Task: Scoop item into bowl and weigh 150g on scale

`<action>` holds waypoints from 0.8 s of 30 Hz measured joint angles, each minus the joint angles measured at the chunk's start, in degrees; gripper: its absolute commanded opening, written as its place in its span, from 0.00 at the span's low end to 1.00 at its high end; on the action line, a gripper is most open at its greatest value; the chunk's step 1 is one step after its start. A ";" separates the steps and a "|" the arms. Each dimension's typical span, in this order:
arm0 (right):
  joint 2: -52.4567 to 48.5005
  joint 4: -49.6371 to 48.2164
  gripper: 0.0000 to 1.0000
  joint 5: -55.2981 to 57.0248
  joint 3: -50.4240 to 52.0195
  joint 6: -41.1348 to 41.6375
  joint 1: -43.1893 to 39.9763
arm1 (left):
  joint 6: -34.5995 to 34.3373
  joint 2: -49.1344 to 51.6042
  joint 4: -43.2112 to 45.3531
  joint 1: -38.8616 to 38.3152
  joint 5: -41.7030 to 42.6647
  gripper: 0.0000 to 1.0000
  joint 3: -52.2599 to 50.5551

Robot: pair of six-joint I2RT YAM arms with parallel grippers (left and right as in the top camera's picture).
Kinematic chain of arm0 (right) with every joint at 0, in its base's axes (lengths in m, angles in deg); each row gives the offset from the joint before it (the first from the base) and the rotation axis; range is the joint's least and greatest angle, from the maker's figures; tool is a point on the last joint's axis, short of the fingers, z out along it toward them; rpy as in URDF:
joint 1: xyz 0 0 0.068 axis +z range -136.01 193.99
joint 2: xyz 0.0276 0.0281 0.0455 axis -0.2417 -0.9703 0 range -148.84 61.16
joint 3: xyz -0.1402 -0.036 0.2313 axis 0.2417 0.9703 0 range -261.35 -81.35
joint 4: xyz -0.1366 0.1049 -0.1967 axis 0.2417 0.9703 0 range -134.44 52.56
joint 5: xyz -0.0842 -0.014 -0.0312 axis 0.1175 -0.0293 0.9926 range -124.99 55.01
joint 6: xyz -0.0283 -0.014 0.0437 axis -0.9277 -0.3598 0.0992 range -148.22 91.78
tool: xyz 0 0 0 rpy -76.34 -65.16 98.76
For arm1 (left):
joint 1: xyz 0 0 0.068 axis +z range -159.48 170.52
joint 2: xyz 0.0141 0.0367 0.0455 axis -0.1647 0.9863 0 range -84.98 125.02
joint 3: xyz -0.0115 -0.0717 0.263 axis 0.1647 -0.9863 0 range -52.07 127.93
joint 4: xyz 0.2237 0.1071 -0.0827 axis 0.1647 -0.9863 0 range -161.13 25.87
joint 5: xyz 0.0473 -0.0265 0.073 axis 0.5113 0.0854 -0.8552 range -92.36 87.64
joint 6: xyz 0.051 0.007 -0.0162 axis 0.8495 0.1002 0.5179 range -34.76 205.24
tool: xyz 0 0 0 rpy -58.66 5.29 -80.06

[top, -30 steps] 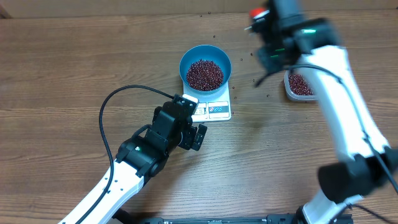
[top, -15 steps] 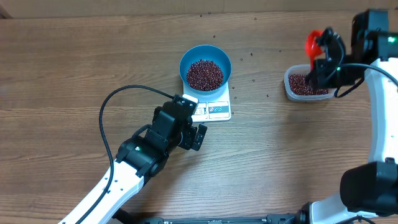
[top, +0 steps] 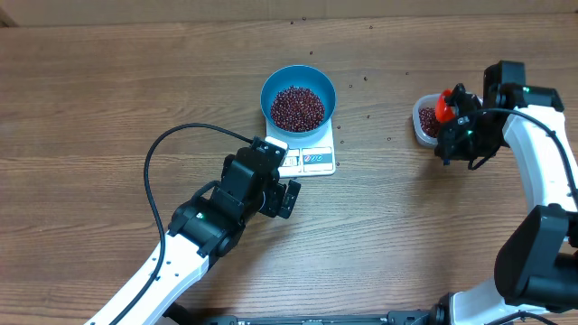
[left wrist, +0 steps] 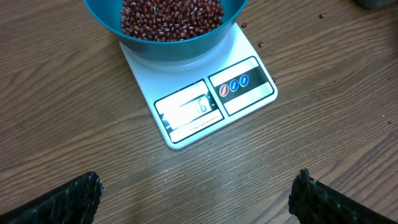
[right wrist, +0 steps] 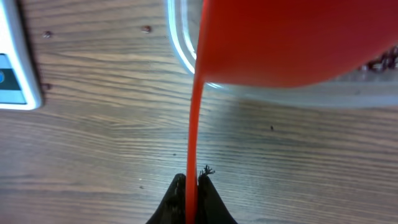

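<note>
Beans [left wrist: 168, 15] ahead of left pincer [left wrist: 196, 190]

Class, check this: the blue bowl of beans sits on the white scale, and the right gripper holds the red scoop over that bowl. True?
Wrong place: the right gripper holds the red scoop over the clear container, not the bowl, as the overhead view shows. Rest correct.

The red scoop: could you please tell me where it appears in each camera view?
Overhead: red scoop at far right, over the clear container.
Left wrist: not in it.
Right wrist: fills the top, handle running down the middle.
Shared landmark: the white scale, seen in all three.
</note>
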 measured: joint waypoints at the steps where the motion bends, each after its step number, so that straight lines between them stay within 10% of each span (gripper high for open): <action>1: -0.02 -0.68 0.04 0.44 0.79 0.35 -0.07 | -0.02 0.00 0.00 0.00 0.00 0.99 0.00; 24: -0.20 -7.37 0.24 1.86 5.88 5.64 -0.33 | 0.00 0.00 0.00 0.00 0.00 1.00 0.00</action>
